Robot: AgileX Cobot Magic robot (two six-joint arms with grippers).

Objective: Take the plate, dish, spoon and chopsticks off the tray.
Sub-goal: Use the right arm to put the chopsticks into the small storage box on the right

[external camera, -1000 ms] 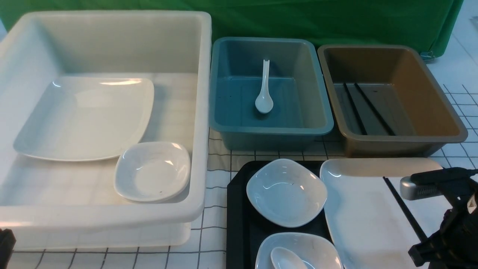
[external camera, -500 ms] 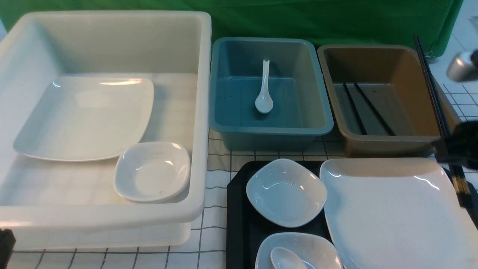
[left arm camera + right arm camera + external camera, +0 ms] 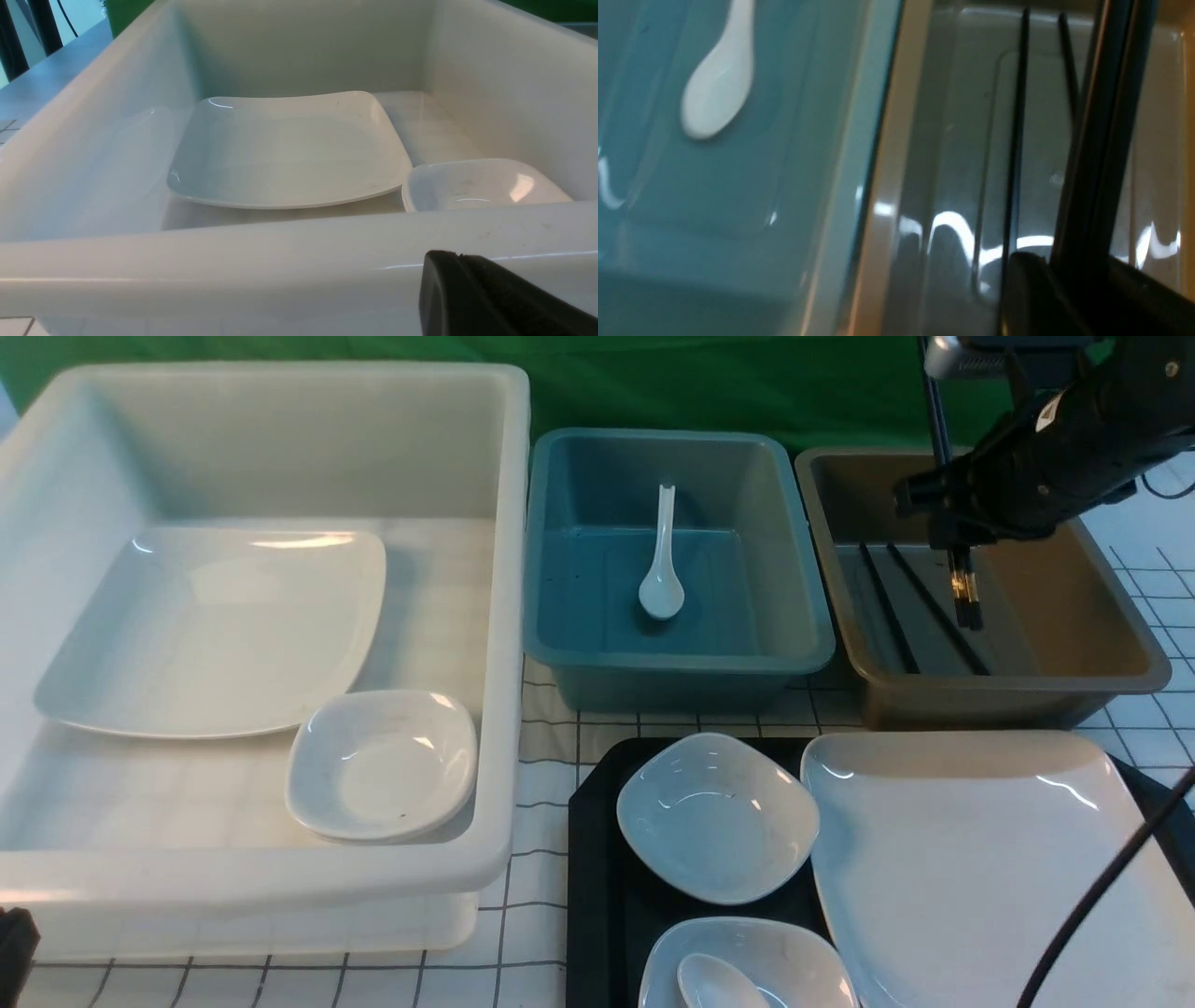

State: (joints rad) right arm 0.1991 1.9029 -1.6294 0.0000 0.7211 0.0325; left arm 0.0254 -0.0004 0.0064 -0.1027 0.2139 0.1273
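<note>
The chopsticks (image 3: pixel 965 590) are held aslant, clamped in the right gripper (image 3: pixel 957 518), tips pointed down into the brown bin (image 3: pixel 1008 686).

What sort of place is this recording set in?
Most likely a staged lab bench for dish sorting, not a real kitchen: a green cloth backdrop, a white tabletop marked with a black grid, and a white bin, teal bin and brown bin set out by the black tray.

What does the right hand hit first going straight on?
Probably the brown bin floor, beside the loose pair lying there; the held chopsticks hang lower and would touch before the right hand. Depth unclear.
</note>
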